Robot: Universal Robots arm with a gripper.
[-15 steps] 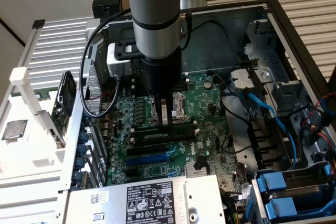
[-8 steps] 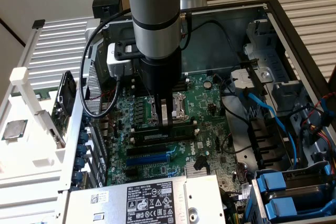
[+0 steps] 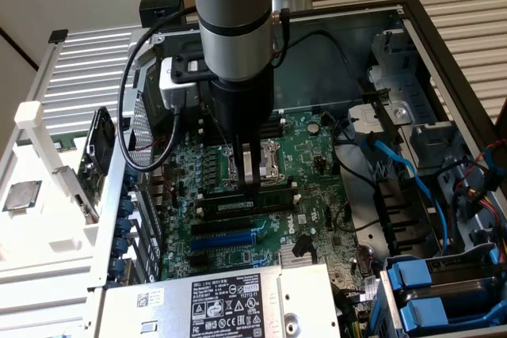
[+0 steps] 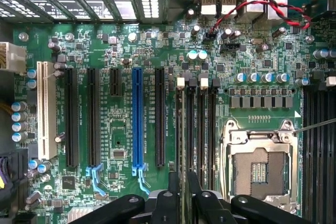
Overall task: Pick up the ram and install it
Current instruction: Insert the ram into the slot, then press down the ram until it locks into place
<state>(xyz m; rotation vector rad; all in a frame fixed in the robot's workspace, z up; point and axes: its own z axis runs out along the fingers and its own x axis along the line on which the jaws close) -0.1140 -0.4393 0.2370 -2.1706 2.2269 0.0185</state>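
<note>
I have the arm [image 3: 238, 45] hanging nearly straight down into the open computer case [image 3: 444, 53], its wrist vertical and the pincer [image 3: 249, 187] low over the green motherboard [image 3: 317, 164], just beside the empty processor socket [image 4: 260, 166]. The ram [image 3: 249, 198] lies along one of the long memory slots [image 4: 202, 129] under the fingertips, a thin stick with a pale label, lying level in the slot from the exterior view. In the wrist view the black fingers [image 4: 168, 203] straddle that slot, and I read the jaws as parted, with a gap either side of the stick rather than a clamp on it.

My worry is that the stick is only resting in the slot and not latched. The white end clips [image 4: 181, 82] are hard to read from here, so I cannot tell if they have snapped in. If one end sits proud, any sideways drag from a finger could lever it out or bend it. The fingers are also close to the neighbouring slots and the socket's metal frame, so a small lateral slip could scrape the board.
</note>
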